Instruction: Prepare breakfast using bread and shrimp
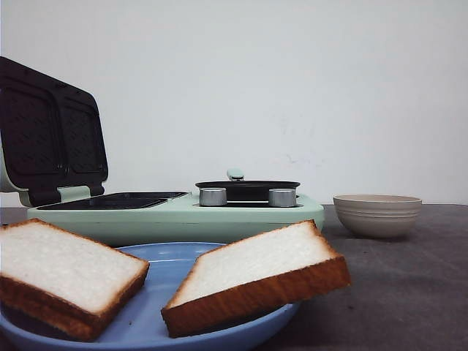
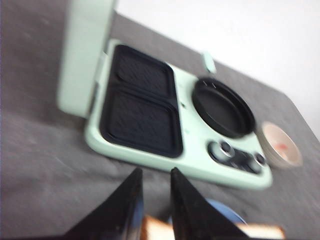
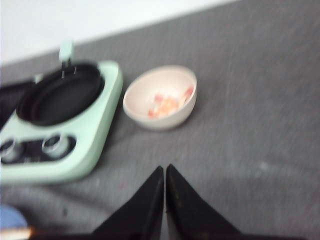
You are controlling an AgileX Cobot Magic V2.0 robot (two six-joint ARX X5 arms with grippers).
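Note:
Two thick slices of bread, one on the left and one on the right, lie on a blue plate at the front. The shrimp are orange-red bits inside a beige bowl, which stands to the right of the cooker. My left gripper hangs open above the plate's far edge. Nothing is between its fingers, and a corner of bread shows below them. Over bare table in front of the bowl, my right gripper is shut on nothing. Neither gripper appears in the front view.
A mint-green breakfast maker stands behind the plate with its lid raised. Its two dark sandwich plates lie bare. A round black pan sits on its right half, above two knobs. The bowl stands on grey table.

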